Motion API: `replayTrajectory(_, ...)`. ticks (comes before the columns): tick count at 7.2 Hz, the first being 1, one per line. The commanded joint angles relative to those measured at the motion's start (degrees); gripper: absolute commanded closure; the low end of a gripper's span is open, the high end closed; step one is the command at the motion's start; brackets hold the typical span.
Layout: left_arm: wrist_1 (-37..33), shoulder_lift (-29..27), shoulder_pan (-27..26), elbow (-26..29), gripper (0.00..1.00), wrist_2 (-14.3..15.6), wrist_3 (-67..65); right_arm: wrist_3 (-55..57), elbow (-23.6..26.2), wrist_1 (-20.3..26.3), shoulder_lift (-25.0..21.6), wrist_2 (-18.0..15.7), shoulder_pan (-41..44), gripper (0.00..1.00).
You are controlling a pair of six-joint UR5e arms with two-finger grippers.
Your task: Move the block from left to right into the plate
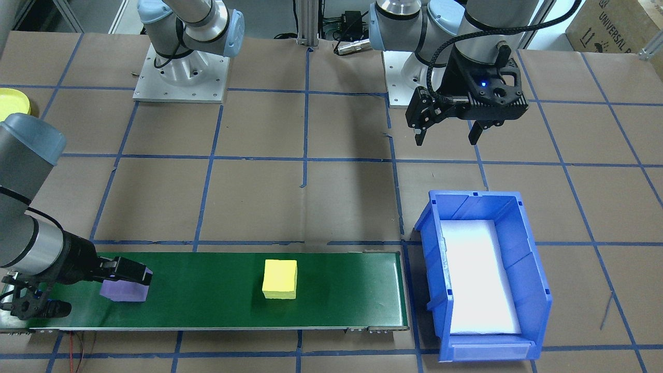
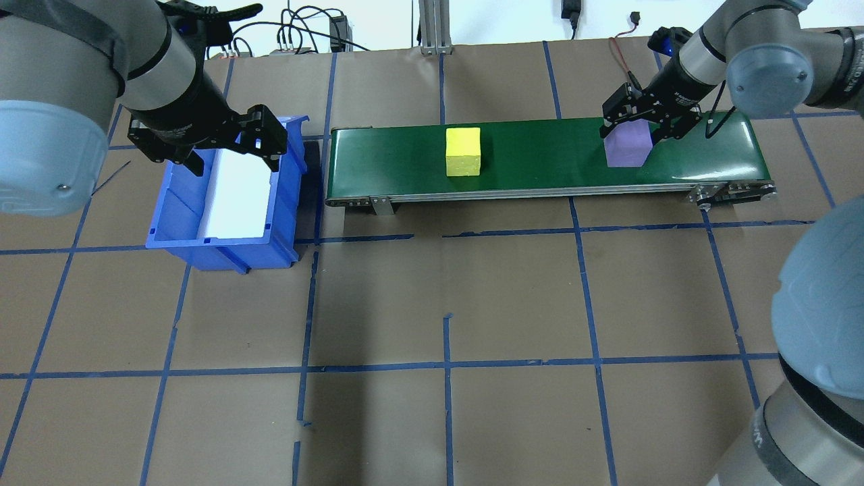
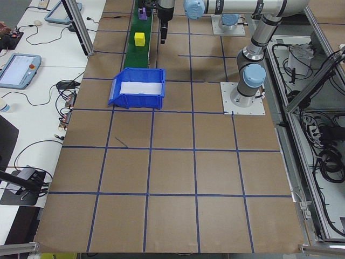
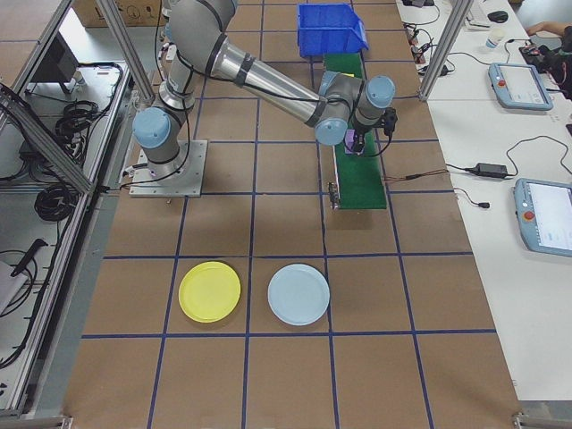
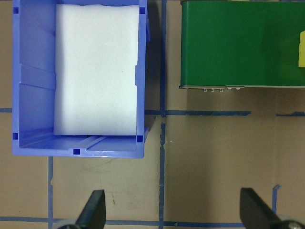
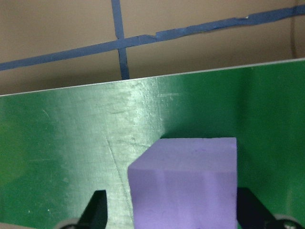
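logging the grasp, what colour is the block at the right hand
Purple, sitting on the green belt between the right hand fingers; clearest in the right wrist view.

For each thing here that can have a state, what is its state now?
Purple block: on green conveyor belt, between right gripper fingers.
Yellow block: free on belt.
Left gripper: open, empty.
Blue bin: holds white foam only.
Yellow plate: empty.
Pale blue plate: empty.

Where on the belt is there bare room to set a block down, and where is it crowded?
The green belt is bare between the yellow block and the purple block, and from the yellow block to the end beside the blue bin. It's crowded at the purple block, where the right gripper straddles it.
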Motion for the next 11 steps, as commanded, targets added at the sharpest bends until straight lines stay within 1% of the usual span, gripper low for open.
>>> replayTrajectory(1, -0.07, 0.00, -0.01, -0.13, 0.00, 0.05, 0.07, 0.07, 0.44, -0.02, -0.08, -0.89, -0.07, 0.25)
replayTrajectory(2, -0.07, 0.00, -0.01, -0.13, 0.00, 0.05, 0.07, 0.16, 0.88, 0.42, -0.52, -2.90, -0.07, 0.43)
replayTrajectory(3, -0.07, 0.00, -0.01, -0.13, 0.00, 0.05, 0.07, 0.24, 0.62, 0.60, -0.61, -5.70, -0.07, 0.59)
replayTrajectory(4, -0.07, 0.00, -0.01, -0.13, 0.00, 0.13, 0.07, 0.33, -0.17, 0.77, -0.96, -7.90, -0.07, 0.67)
replayTrajectory(5, -0.07, 0.00, -0.01, -0.13, 0.00, 0.05, 0.07, 0.25, -1.74, 0.86, -1.57, -9.75, -0.16, 0.69)
replayTrajectory(6, -0.07, 0.00, -0.01, -0.13, 0.00, -0.04, 0.07, -0.97, -3.32, 0.86, -1.58, -13.60, -1.72, 0.69)
replayTrajectory(7, -0.07, 0.00, -0.01, -0.13, 0.00, 0.05, 0.07, -3.25, -4.12, 0.86, -1.75, -15.47, -5.57, 0.69)
replayTrajectory(9, -0.07, 0.00, -0.01, -0.13, 0.00, -0.04, 0.07, -16.13, -3.87, 0.86, -1.84, -15.57, -15.14, 0.69)
replayTrajectory(10, -0.07, 0.00, -0.01, -0.13, 0.00, -0.04, 0.07, -22.98, -2.91, 1.04, -2.01, -16.01, -20.93, 0.70)
replayTrajectory(11, -0.07, 0.00, -0.01, -0.13, 0.00, 0.05, 0.07, -31.83, -2.03, 1.13, -2.01, -17.40, -27.77, 0.70)
